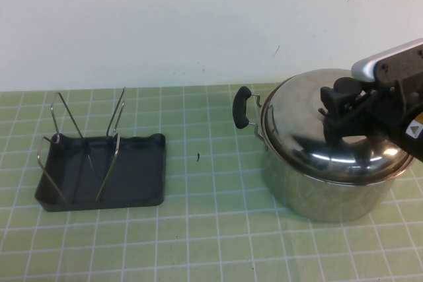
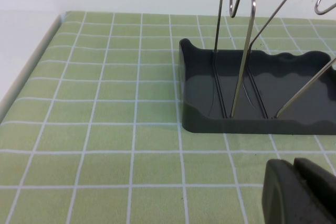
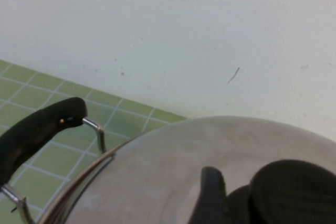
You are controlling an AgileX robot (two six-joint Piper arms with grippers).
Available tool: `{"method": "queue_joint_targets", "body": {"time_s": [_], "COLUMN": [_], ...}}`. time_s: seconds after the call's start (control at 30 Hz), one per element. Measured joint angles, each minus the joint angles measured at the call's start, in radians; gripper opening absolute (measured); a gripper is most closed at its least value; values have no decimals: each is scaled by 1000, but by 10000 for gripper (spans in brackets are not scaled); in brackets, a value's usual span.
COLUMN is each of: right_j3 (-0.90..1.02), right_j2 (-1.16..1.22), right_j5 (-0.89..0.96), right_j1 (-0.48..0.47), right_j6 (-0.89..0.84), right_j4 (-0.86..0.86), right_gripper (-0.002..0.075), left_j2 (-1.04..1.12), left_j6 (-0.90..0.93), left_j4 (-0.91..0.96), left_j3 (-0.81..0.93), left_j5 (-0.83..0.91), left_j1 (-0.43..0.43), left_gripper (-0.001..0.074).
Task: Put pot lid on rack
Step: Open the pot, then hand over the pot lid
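Domed shiny steel pot lid [image 1: 330, 138] could slip: right end effector [image 1: 344, 107] seemingly clamps its knob; left end effector [image 2: 299, 192], closed, waits beside the grey wire-pronged rack [image 1: 106, 173].

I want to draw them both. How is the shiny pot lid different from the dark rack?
The pot lid is round, domed, shiny steel; the rack is a flat, dark grey rectangle with thin wire prongs. The lid sits on the pot with the right pincer at its knob; the rack rests on the table alone, with the left pincer nearby. The lid looks wider. Both have metal parts.
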Motion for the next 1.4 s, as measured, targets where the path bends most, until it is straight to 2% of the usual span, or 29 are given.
{"method": "queue_joint_targets", "body": {"time_s": [0.23, 0.37, 0.6, 0.83, 1.13, 1.4], "right_j3": [-32, -34, -32, -29, -29, -28], "right_j2": [80, 80, 55, -147, -398, -505], "right_j5": [-63, -76, -74, -61, 154, 320], "right_j1": [0, 0, 0, 0, 0, 0], "right_j6": [29, 32, 53, 70, 175, 241], "right_j4": [0, -17, -60, -82, -215, -231], "right_gripper": [489, 329, 335, 335, 335, 335], "left_j2": [0, 0, 0, 0, 0, 0], "left_j6": [0, -2, -2, -2, -2, -40], "left_j4": [0, 0, 0, 0, 0, -49], "left_j3": [0, 0, 0, 0, 0, 0], "left_j5": [0, 0, 0, 0, 0, -7], "left_j1": [0, 0, 0, 0, 0, 0], "left_gripper": [-4, -4, -4, -4, -4, -4]}}
